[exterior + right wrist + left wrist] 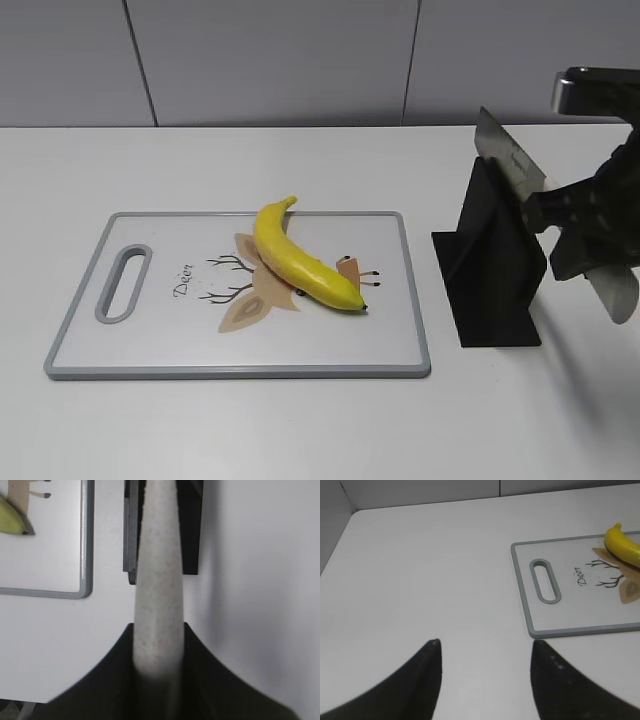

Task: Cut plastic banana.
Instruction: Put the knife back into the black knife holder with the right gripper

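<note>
We see only part of the right claw point(590, 215), cut off at the picture's edge. It is squeezed tight on the gray handle of a knife point(510, 158), above a black stand point(490, 275). The plastic banana point(296, 258) lies on a white cutting board point(90, 350), well to the left of that claw. The left claw point(485, 652) hangs wide apart over the bare table point(420, 570), away from the banana.

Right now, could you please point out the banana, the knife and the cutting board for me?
banana point(298, 256), exterior view, middle of its yellow body.
knife point(510, 158), exterior view, flat of the blade above the stand.
cutting board point(150, 330), exterior view, bare white surface near the handle slot.
</note>
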You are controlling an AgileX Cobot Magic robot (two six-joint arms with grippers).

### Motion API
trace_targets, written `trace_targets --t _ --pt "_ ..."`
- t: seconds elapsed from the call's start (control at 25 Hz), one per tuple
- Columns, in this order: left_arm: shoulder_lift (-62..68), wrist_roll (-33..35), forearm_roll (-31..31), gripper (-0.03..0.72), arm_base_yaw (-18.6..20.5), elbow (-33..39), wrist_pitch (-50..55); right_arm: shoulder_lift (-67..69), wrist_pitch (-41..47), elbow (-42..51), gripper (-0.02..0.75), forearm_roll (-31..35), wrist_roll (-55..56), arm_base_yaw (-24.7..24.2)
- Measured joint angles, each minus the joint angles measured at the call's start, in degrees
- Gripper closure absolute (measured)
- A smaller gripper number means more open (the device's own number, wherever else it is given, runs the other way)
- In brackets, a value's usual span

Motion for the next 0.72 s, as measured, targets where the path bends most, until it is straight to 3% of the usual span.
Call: trace_targets --t 0.72 --pt "0.0 0.0 0.0 0.134 0.0 0.0 0.0 5.51 -1.72 0.03 0.561 0.7 0.13 0.0"
